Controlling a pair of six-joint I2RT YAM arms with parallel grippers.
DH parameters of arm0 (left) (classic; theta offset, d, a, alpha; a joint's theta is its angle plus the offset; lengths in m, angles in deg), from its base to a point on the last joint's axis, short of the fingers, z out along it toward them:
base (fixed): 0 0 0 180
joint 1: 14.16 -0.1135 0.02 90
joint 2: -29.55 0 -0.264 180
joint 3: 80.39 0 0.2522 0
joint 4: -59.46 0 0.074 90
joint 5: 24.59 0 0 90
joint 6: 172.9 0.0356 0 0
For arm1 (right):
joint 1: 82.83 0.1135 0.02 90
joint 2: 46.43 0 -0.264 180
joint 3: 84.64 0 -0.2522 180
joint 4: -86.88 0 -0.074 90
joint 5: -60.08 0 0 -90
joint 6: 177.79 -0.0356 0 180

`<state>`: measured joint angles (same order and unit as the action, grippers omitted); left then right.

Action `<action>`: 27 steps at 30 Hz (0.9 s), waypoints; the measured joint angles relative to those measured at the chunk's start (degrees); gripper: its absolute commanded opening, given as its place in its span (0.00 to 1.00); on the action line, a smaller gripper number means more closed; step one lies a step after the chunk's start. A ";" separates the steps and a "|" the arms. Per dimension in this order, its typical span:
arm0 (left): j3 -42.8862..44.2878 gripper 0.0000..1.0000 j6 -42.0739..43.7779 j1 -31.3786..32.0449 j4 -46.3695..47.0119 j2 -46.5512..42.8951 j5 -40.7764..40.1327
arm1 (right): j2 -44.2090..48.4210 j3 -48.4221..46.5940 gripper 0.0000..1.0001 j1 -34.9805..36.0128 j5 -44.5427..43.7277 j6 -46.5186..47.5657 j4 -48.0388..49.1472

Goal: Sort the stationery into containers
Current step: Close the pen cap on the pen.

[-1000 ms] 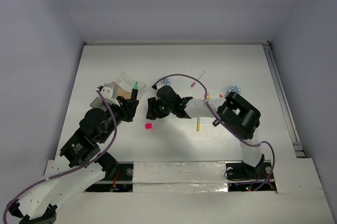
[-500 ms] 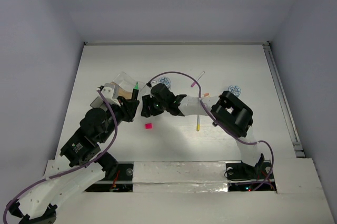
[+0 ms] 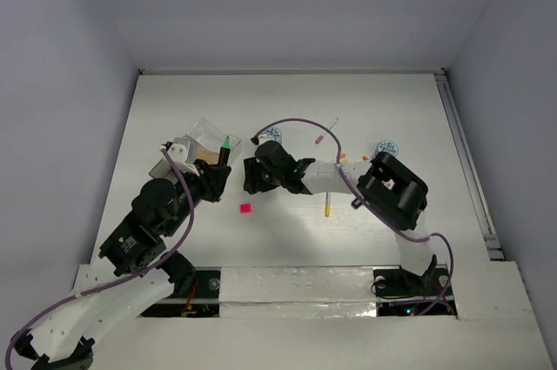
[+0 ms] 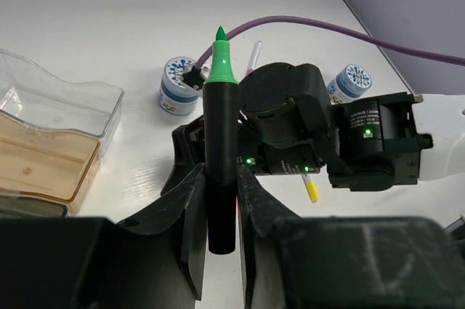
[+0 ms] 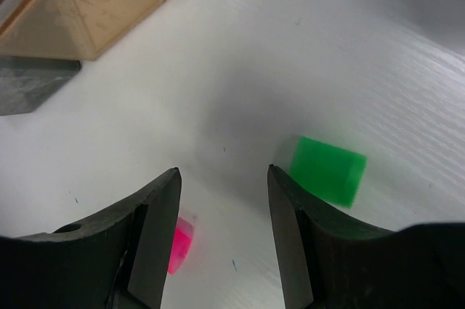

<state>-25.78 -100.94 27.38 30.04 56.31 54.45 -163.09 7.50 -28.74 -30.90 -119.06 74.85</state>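
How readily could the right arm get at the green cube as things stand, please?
Probably yes: the green cube lies just beside the open right end effector, with nothing between them.

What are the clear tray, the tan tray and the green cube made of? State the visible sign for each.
The clear tray: likely rigid plastic, glossy; see-through walls with bright edge glints. The tan tray: probably tinted translucent plastic, smooth; light shows through its floor. The green cube: uncertain, perhaps matte rubber or foam; even colour, no glints, but blurred.
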 measured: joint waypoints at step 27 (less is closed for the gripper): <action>0.00 0.00 -0.02 -0.39 0.00 0.00 0.02 | 3.54 2.34 0.63 -0.81 -6.38 1.07 -5.75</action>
<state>-25.78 -100.96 26.99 30.04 56.31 54.47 -159.55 9.83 -29.55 -37.28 -117.99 69.11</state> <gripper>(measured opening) 0.148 0.634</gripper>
